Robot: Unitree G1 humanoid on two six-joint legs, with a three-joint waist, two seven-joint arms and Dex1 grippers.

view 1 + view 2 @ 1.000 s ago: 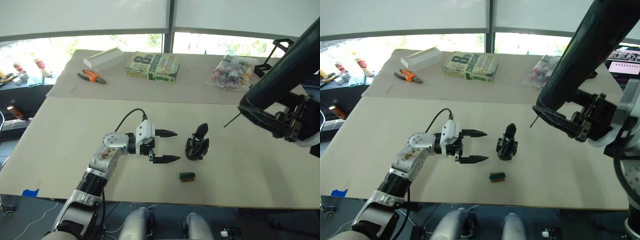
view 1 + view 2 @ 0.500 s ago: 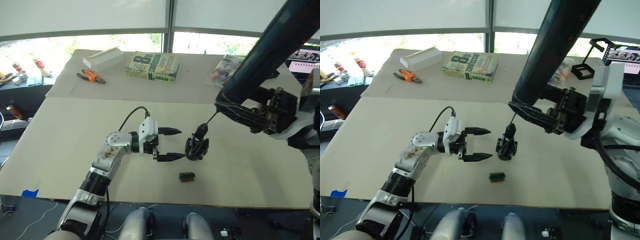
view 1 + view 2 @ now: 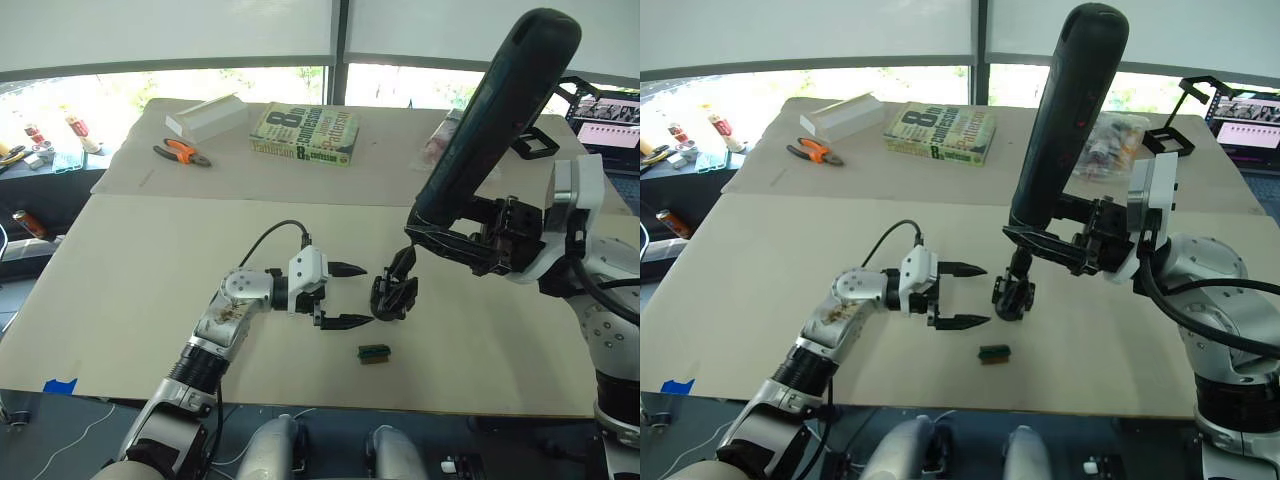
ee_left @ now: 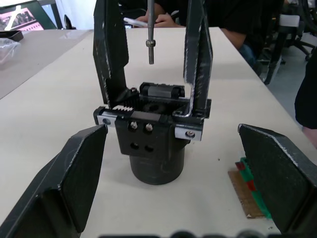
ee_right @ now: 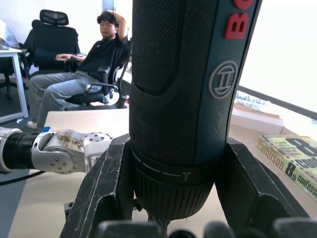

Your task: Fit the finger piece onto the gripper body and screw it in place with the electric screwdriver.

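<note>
We see our right gripper [image 3: 1065, 250] clamped around the screwdriver [image 3: 1065, 130], whose thick black barrel leans up and away from it toward 1 o'clock, with the thin metal bit pointing down at the top of the gripper body [image 3: 1012, 290]. In the left wrist view the bit tip [image 4: 150, 49] hangs between the body's two upright fingers, just above the block and not touching it. The body stands upright on the table [image 3: 130, 260] near its middle. At 9 o'clock from the body, our left gripper [image 3: 345, 295] sits with its fingers apart and nothing between them, tips just beside the body. A small green-topped block [image 3: 374, 352] lies at 7 o'clock from the body, near it. Toward 11 o'clock, well apart, lie a book [image 3: 305, 133], orange-handled pliers [image 3: 183, 153] and a white box [image 3: 207, 115]. We cannot pick out the finger piece as a separate part.
</note>
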